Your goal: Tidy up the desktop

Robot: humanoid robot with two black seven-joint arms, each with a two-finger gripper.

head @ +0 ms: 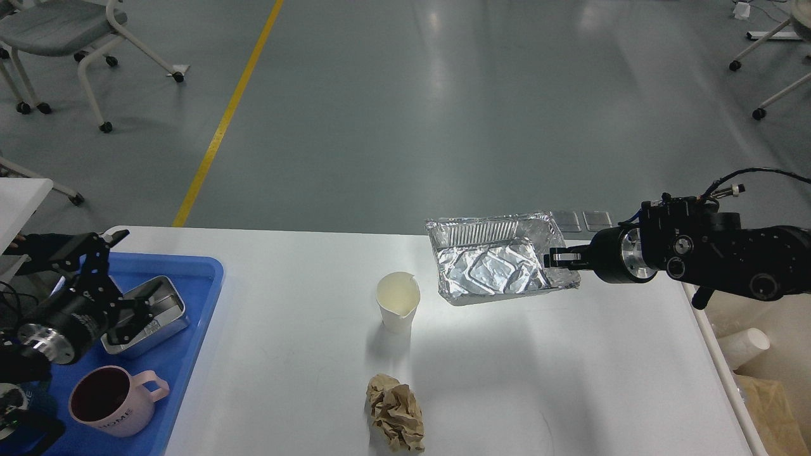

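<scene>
The right gripper (pixel 552 258) pinches only the thin right rim of the foil tray (pixel 497 265), so it could crumple, tilt or slip free. The left gripper (pixel 111 278), beyond the paper cup (pixel 398 308) from the tray, is spread wide and empty. Beneath the tray, the desktop (pixel 519 380) is smooth and white.

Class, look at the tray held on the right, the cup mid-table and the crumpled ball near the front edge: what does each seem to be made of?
Held tray: thin aluminium foil, shiny, creased and ribbed. Cup: probably paper, matte cream-white with a thin rim, though thin plastic is possible. Crumpled ball: brown kraft-type paper, dull, with sharp folds.
</scene>
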